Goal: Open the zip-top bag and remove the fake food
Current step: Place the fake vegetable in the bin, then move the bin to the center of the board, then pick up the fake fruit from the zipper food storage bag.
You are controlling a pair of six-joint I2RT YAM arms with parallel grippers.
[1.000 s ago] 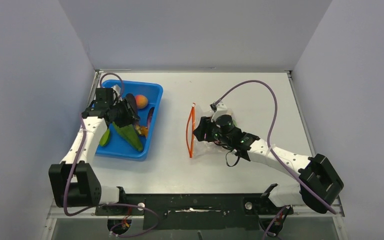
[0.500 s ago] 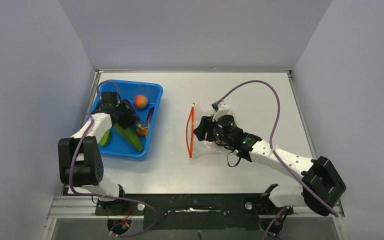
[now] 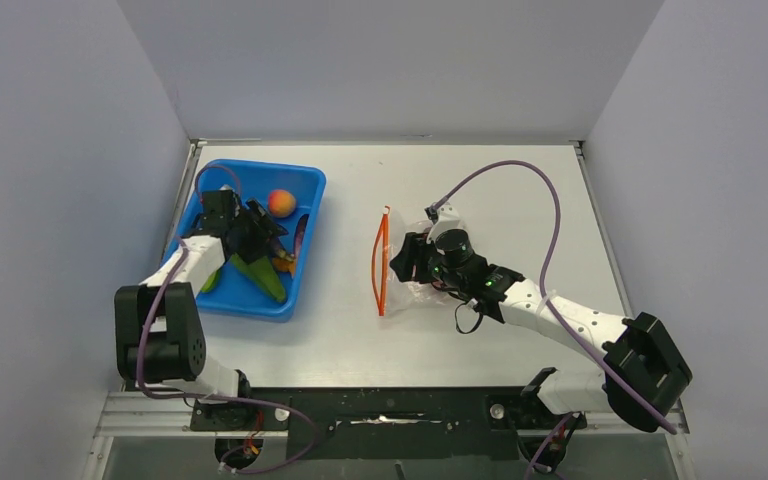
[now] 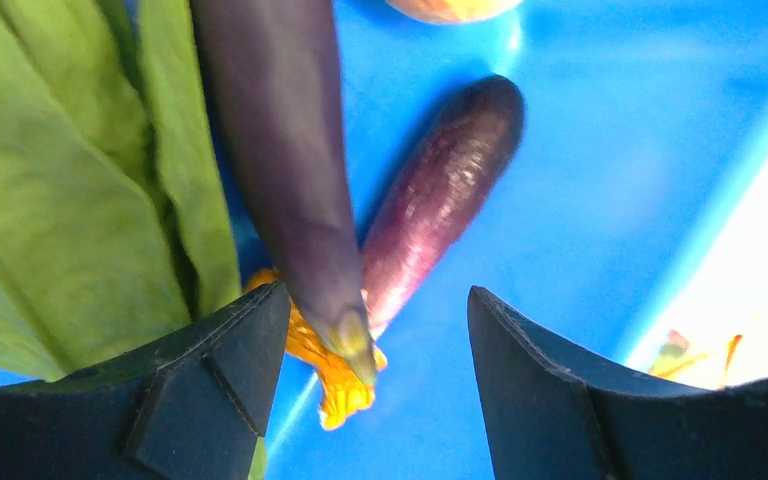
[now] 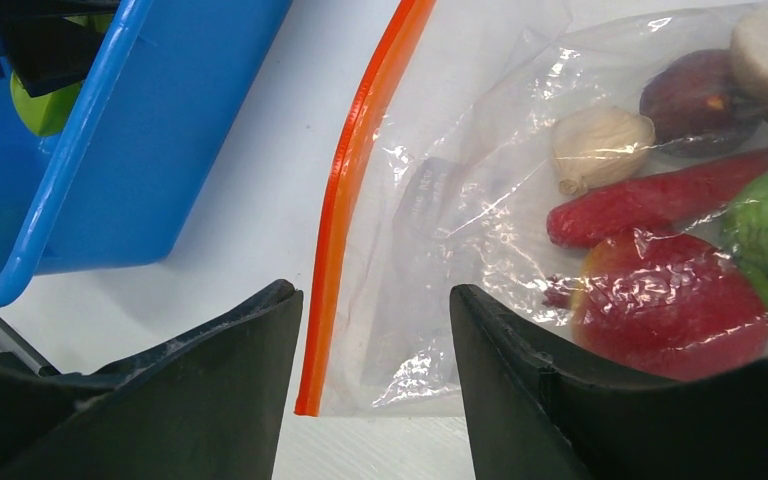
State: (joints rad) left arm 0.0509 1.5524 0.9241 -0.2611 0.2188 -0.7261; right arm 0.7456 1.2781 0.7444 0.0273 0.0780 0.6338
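- Removal step: my left gripper [image 4: 377, 297], jaws apart over the blue bin [image 4: 600, 150], holds nothing.
- Right gripper [image 5: 375, 292] apart above the zip-top bag [image 5: 460, 200]; next I'd reach inside for fake food [image 5: 675, 300].

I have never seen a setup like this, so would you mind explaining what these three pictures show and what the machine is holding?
These are two robot arms bolted to a white table, each ending in a two-finger gripper. The wide picture comes from a fixed camera overhead; the other two come from cameras on the wrists, so the dark shapes at their bottom edges are fingers. The left gripper is open inside a blue bin, above two purple eggplants and green leaves; a peach lies there too. The right gripper is open over the zip-top bag, which lies on the table with fake food inside, including a red fruit and a pale bulb. Neither gripper appears to hold anything.
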